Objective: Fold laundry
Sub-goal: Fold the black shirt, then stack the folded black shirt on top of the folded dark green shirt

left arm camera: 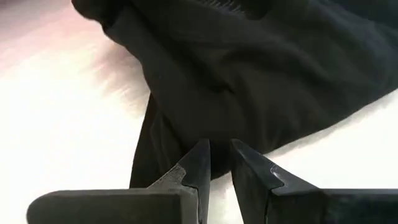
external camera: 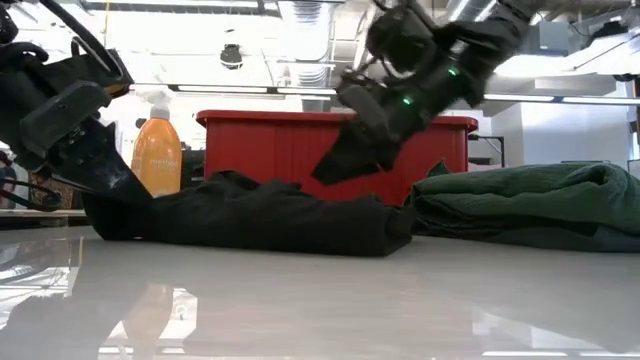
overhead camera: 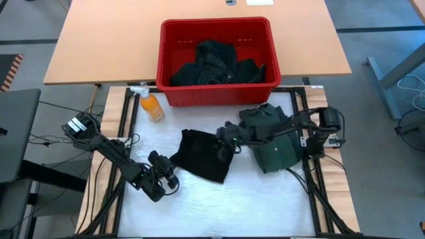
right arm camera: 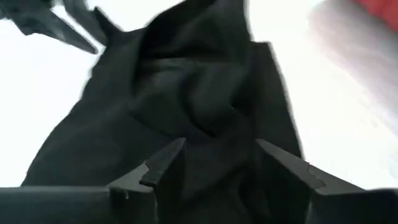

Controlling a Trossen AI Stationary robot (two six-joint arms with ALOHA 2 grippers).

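A black garment (overhead camera: pixel 202 156) lies crumpled and partly folded on the white table top, also seen in the low view (external camera: pixel 270 215). To its right a dark green garment (overhead camera: pixel 273 143) lies folded in a low pile (external camera: pixel 530 205). My left gripper (overhead camera: pixel 170 170) is at the black garment's near left corner, shut on it (left arm camera: pixel 219 152). My right gripper (overhead camera: pixel 229 137) hangs open just above the garment's right part (right arm camera: pixel 221 149), its fingers (external camera: pixel 330 165) clear of the cloth. My left gripper has the black garment's near left edge (left arm camera: pixel 186 146) between its two fingertips, which stand almost together. It comes slanting down from the table's left side. The cloth lies slack on the table; how many layers are held is hidden.
A red plastic basket (overhead camera: pixel 174 66) with more dark laundry (overhead camera: pixel 216 63) stands at the far edge of the work area. An orange bottle (overhead camera: pixel 152 106) lies left of it. Bare white table stretches along the near edge (overhead camera: pixel 219 209).
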